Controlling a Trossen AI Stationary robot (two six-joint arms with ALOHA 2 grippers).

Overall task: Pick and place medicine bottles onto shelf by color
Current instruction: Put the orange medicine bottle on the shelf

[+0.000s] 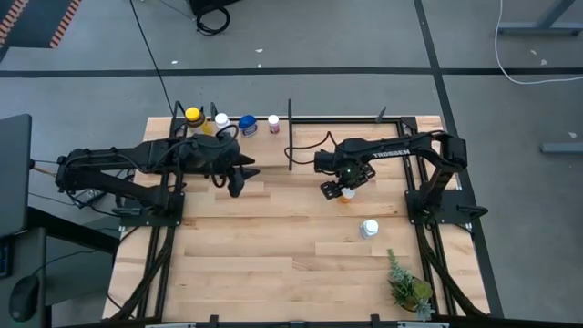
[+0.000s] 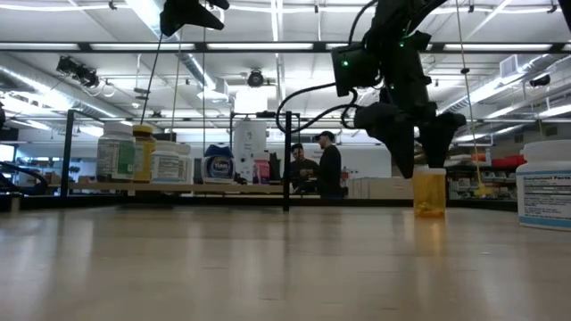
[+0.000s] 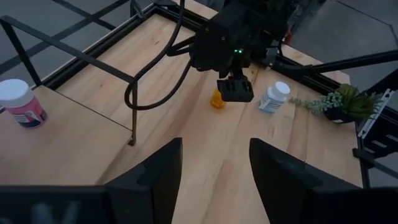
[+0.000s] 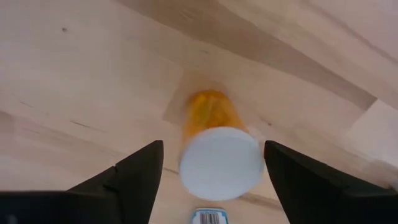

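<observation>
Right hand (image 4: 214, 180) is hovering over the small amber plastic bottle with the white cap (image 4: 217, 149), fingers spread wide, one each side, not touching. The bottle is standing upright on the light-wood plank tabletop (image 1: 264, 255), centre-right in the high view, just under the hand. Judgement: the hand should be dropping straight down, staying centred on the cap, and closing on the body below the cap so the bottle isn't tipping. Left hand (image 3: 211, 174) is waiting mid-left with fingers apart, holding nothing.

Pale planked wood counter (image 4: 74, 74), smooth and matt; on it a translucent orange plastic bottle (image 4: 211, 118) with matt white cap.
</observation>
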